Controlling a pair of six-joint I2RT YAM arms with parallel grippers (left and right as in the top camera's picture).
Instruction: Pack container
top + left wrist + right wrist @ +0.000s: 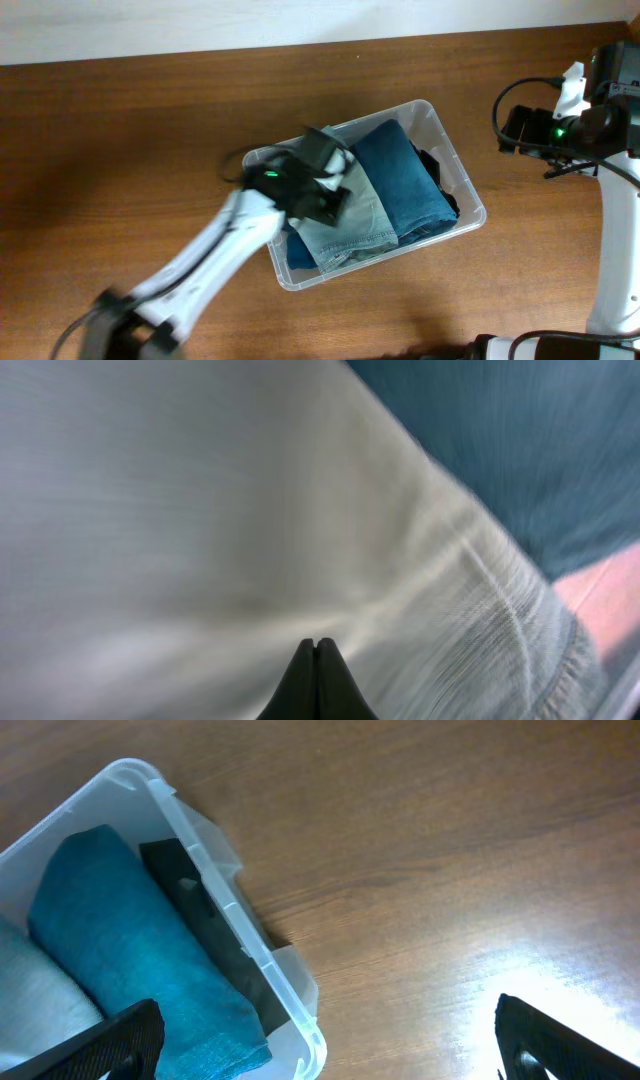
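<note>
The clear container point(470, 197) sits mid-table, holding folded clothes: pale grey-green jeans point(350, 228), a teal-blue garment point(410, 180) and a dark item at the far side. My left gripper point(325, 185) is above the container, over the pale jeans. In the left wrist view its fingers point(316, 652) are shut together with nothing seen between them, moving above the pale jeans point(200, 530). My right gripper point(515, 130) is open and empty at the far right, off the container. The right wrist view shows the container's corner point(290, 975) and the teal garment point(130, 950).
The wooden table point(120, 150) surrounds the container. A white wall edge runs along the back. The right arm's base and cables stand at the right edge point(610, 280).
</note>
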